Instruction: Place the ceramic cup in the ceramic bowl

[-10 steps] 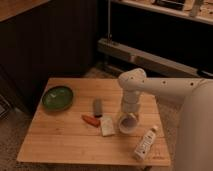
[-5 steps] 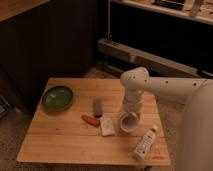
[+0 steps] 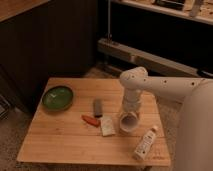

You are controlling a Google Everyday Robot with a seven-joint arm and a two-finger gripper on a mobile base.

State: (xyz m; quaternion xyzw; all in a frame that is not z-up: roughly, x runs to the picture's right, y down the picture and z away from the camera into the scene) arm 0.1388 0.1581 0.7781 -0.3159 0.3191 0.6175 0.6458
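Ceramic cup above table centre-right, held tipped, round mouth facing camera, in gripper.
Gripper finger state: closed. Glossy green ceramic bowl, shallow and round, well apart at 9–10 o'clock of cup. Between them: grey block, orange-red object, pale packet just beside cup. White bottle lying at 5 o'clock. Wooden slatted tabletop.

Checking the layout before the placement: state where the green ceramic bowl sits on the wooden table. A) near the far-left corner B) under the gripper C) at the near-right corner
A: the ceramic bowl rests near the table's far-left corner, well apart from the gripper, which holds the ceramic cup at center-right.
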